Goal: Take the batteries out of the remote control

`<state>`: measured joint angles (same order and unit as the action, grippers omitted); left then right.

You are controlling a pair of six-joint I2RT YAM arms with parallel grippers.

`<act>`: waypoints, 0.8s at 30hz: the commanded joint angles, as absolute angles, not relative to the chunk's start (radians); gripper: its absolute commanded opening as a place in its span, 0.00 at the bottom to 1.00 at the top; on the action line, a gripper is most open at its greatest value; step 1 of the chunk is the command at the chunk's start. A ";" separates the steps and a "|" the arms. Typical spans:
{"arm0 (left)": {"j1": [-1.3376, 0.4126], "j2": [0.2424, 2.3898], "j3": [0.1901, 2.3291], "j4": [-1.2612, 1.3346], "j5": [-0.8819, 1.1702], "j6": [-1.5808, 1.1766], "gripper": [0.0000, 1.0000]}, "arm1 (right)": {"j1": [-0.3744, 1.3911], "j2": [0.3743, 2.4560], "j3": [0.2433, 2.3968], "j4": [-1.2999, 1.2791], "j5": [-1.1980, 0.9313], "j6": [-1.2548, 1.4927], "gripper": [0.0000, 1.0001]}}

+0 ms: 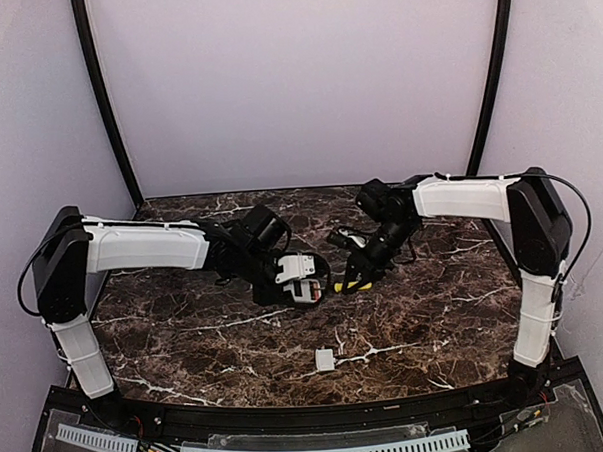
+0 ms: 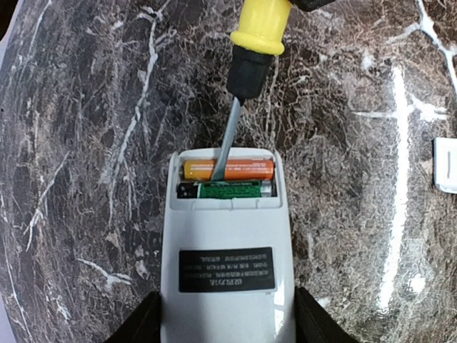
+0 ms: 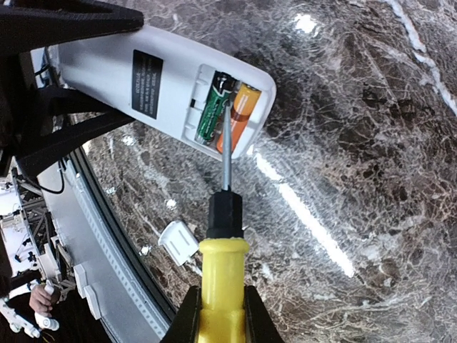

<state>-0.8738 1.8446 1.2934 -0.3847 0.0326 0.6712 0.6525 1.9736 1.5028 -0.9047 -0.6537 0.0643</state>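
The left end effector point(image 2: 227, 325) grasps the remote point(image 2: 225, 236). The right end effector point(image 3: 221, 314), clenched on the screwdriver point(image 3: 223, 271), should pry gently between the two batteries, where the tip seemingly sits.

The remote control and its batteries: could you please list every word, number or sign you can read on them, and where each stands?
Black label on the remote control: lines of white print, too blurred to read.
Orange battery: faint markings, unreadable.
Green battery: small print, unreadable.
Nothing else in view bears text.
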 commanded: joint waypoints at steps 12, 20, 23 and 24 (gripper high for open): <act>-0.899 1.691 1.220 -0.122 0.170 0.662 0.00 | 0.625 1.823 1.318 -0.631 -0.945 -0.085 0.00; -0.899 1.687 1.207 -0.101 0.168 0.664 0.00 | 0.615 1.824 1.291 -0.615 -0.947 -0.080 0.00; -0.897 1.679 1.188 -0.083 0.170 0.664 0.00 | 0.609 1.818 1.279 -0.611 -0.959 -0.085 0.00; -0.897 1.672 1.174 -0.070 0.173 0.667 0.00 | 0.606 1.815 1.273 -0.612 -0.963 -0.088 0.00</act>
<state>-0.8761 1.7367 1.1919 -0.2737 0.0723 0.6720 0.5880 1.8446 1.2877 -0.7136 -0.8127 -0.0139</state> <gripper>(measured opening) 0.558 0.136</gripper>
